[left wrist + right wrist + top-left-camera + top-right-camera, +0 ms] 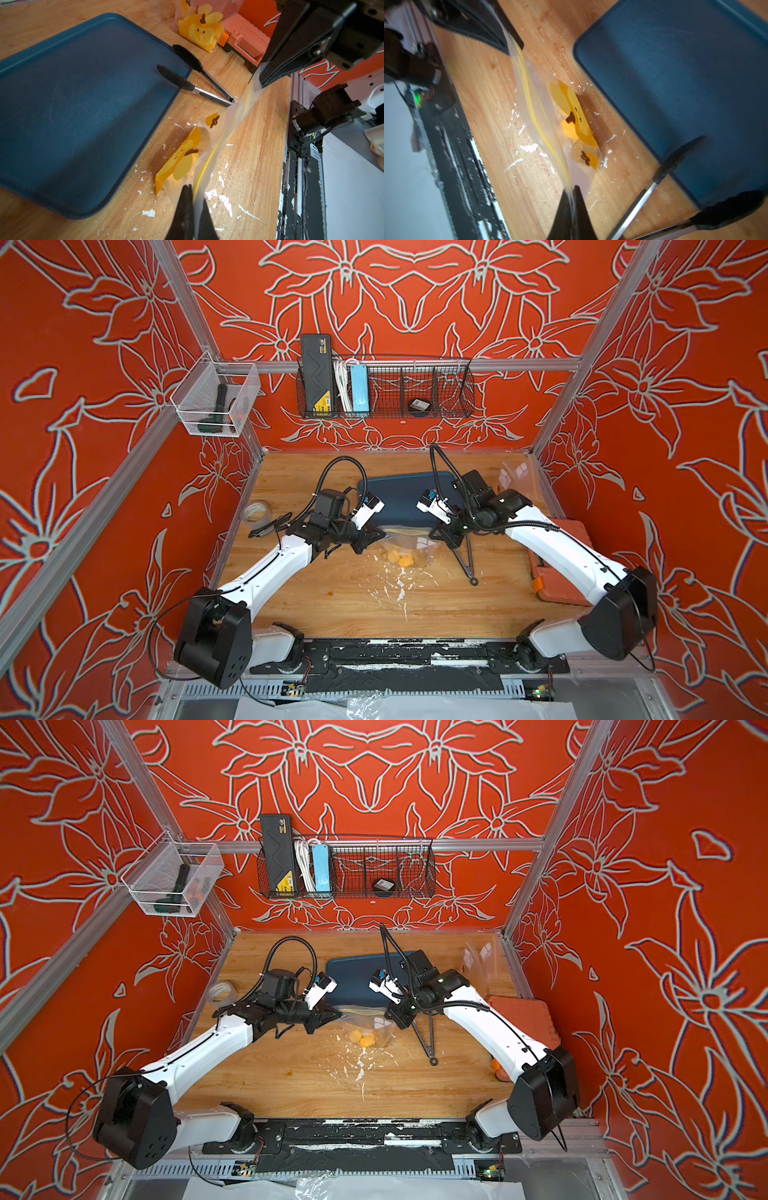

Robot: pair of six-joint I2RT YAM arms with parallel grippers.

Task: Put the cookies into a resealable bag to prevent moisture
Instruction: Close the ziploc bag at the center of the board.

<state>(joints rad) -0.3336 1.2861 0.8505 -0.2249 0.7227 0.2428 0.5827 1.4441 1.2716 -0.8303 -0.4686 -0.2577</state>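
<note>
Wooden table [332, 605], with a roll of tape [256, 514] at its left side. Next is the left gripper [381, 534]. Its fingers are pressed together, pinching the left top corner of the clear bag [409, 540]. The bag is pulled tight between both grippers. Its bottom rests on the wood just beside the blue tray [399, 497]. The cookies [401, 559] sit low inside the bag, a few yellow-orange lumps. The right gripper [436, 536] pinches the other top corner, fingers pressed together. Black tongs [467, 560] lie further right, then an orange box [552, 568].
</note>
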